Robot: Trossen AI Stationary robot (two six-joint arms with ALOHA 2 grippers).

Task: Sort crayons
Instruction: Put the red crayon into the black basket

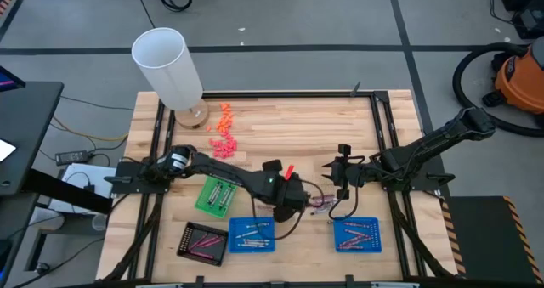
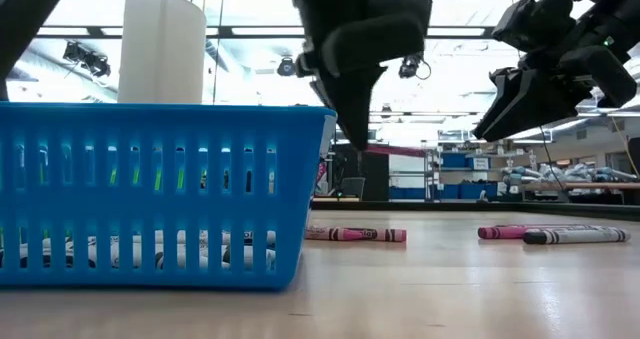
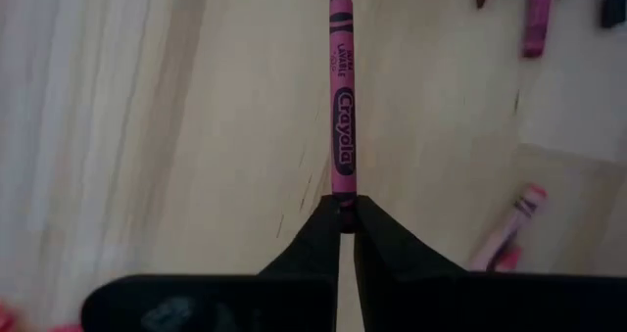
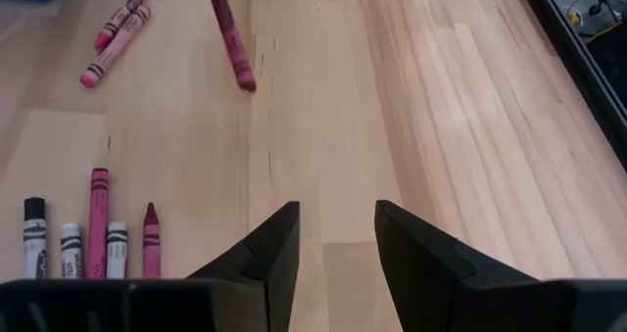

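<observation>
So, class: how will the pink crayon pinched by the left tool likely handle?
The pink crayon looks stiff: it sticks straight out from the left tool, pinched only at one end. Thin and small, so probably light. Round-bodied, so likely to roll if dropped on the table.

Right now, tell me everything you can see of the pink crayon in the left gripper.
The pink paper-wrapped crayon is a thin straight stick with dark bands and Crayola lettering on its label. The left gripper is shut on one end; the rest juts forward, clear of the wooden table. Nothing else touches it. The overhead view shows it mid-table.
</observation>
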